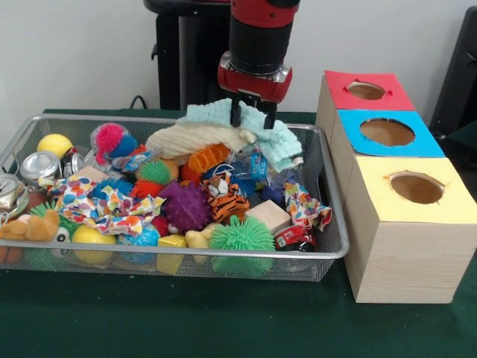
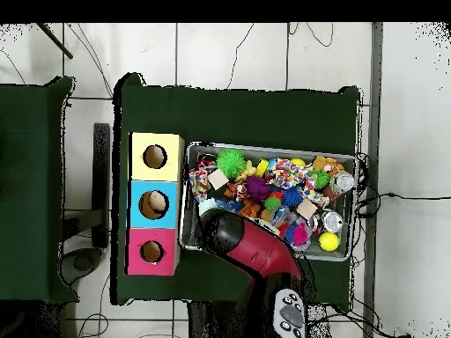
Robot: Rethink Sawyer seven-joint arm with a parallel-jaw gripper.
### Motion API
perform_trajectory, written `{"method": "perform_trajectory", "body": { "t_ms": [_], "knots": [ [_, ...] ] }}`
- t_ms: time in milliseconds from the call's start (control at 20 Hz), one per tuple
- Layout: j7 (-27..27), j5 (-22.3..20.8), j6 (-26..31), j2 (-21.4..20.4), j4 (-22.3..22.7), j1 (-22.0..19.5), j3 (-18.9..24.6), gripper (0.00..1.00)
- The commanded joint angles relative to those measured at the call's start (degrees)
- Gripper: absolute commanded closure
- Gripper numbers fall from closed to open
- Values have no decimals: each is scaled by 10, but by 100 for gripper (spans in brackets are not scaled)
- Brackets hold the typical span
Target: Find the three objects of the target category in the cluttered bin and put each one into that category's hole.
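A wire mesh bin point(image 1: 328, 250) point(image 2: 264, 147) is crammed with toys, cloths, cans and blocks. My gripper point(image 1: 252, 114) hangs over the bin's far side, just above a teal knitted cloth point(image 1: 279, 138). Its two dark fingers point(image 1: 235, 112) stand apart, open, with only the cloth showing between them. In the overhead view the red arm point(image 2: 251, 246) hides the gripper. Beside the bin stands a wooden box with a red hole point(image 1: 366, 90) point(image 2: 151, 252), a blue hole point(image 1: 387, 132) point(image 2: 154, 204) and a yellow hole point(image 1: 417, 187) point(image 2: 155, 157).
In the bin lie a green spiky ball point(image 1: 241, 236), a purple spiky ball point(image 1: 185, 206), a tiger plush point(image 1: 223, 200), a wood block point(image 1: 268, 215), a cream knitted cloth point(image 1: 190, 137), drink cans point(image 1: 39, 165) and a yellow ball point(image 1: 54, 144). Green cloth covers the table point(image 1: 223, 321).
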Motion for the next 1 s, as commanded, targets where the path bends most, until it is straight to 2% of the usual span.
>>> {"method": "perform_trajectory", "body": {
  "t_ms": [50,200,500,750,1000],
  "knots": [
    [133,34,-116,-25,69,-54,97,0],
    [124,26,-100,-41,53,-55,89,0],
    [71,-6,-61,-30,-35,-53,89,0],
    [70,0,-46,-13,-56,-59,105,0],
    [86,7,-43,-7,-45,-53,109,0]
  ]
}}
